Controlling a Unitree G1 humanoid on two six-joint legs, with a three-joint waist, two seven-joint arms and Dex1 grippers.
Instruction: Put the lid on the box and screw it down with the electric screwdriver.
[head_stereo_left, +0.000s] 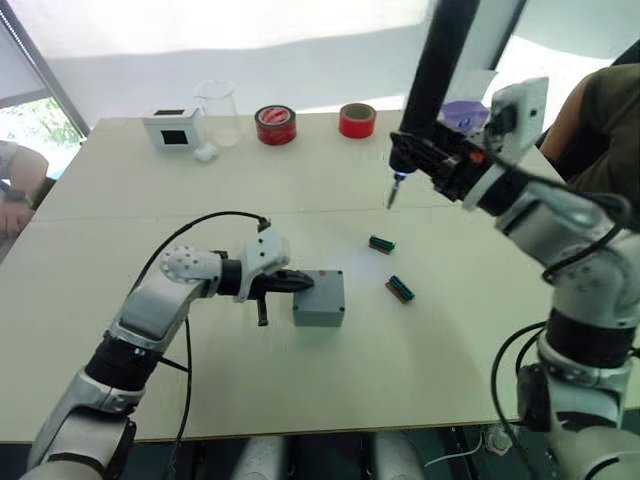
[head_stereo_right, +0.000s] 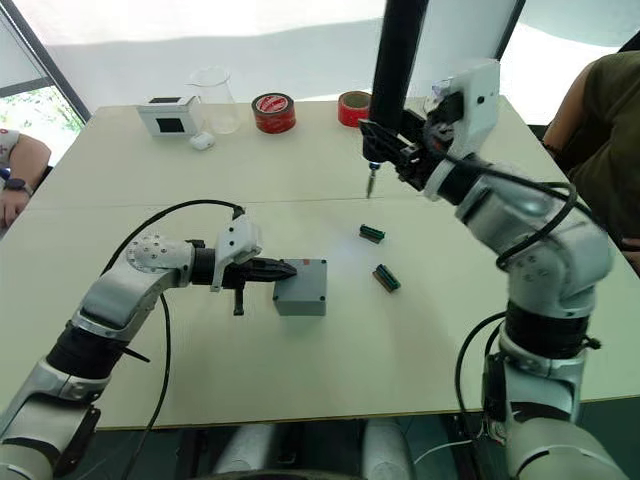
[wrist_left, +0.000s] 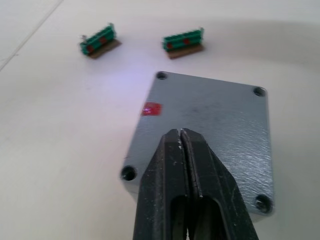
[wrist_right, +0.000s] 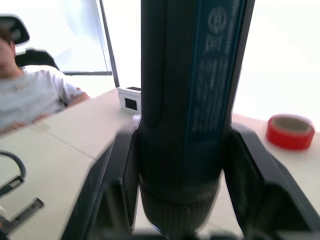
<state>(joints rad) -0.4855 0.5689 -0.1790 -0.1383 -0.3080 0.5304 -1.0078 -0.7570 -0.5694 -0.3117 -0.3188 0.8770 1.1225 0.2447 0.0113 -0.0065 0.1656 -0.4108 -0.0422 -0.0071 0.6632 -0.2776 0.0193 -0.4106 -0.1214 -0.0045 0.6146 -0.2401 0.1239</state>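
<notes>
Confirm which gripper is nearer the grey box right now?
Left. The left gripper, fingers shut, rests over the lidded box. The right gripper holds the electric screwdriver high above the table, well away.

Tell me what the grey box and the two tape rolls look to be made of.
The box: probably moulded plastic, matte grey with a fine speckled texture and recessed corner screw holes; painted metal can't be ruled out. The tape rolls: glossy red plastic tape; the right one is wound on a tan core, likely cardboard.
</notes>
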